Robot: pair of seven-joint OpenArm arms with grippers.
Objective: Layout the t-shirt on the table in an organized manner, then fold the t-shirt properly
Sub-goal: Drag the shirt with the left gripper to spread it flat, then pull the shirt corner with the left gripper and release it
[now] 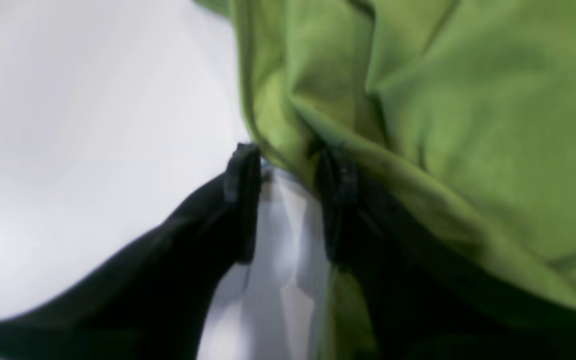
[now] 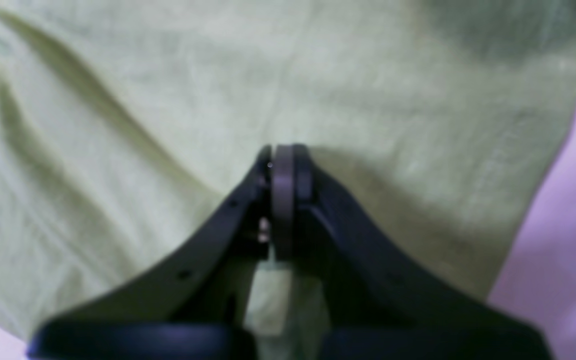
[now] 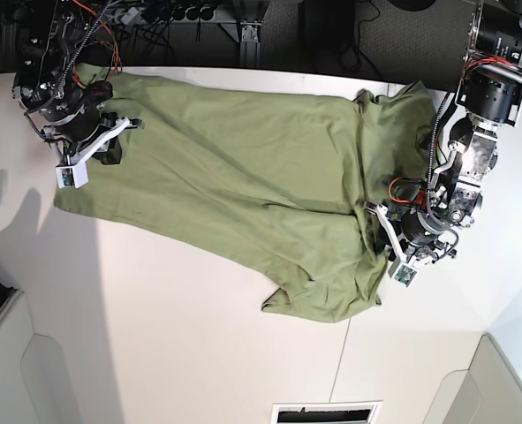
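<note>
One t-shirt (image 3: 243, 185) lies spread on one desk (image 3: 155, 353); two tools: the left tool (image 1: 288, 165) parted around its bunched edge, the right tool (image 2: 283, 165) closed over the cloth, holding nothing.

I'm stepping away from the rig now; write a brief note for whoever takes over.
Left gripper: jaws apart at the t-shirt edge, a fold draped over one finger; no firm grip visible.
Right gripper: shut, over the cloth at the opposite end; nothing visibly pinched.
T-shirt: spread across the table, still rumpled near the left gripper.
Done: mostly laid out.
Left: smooth the wrinkles, then fold.
</note>
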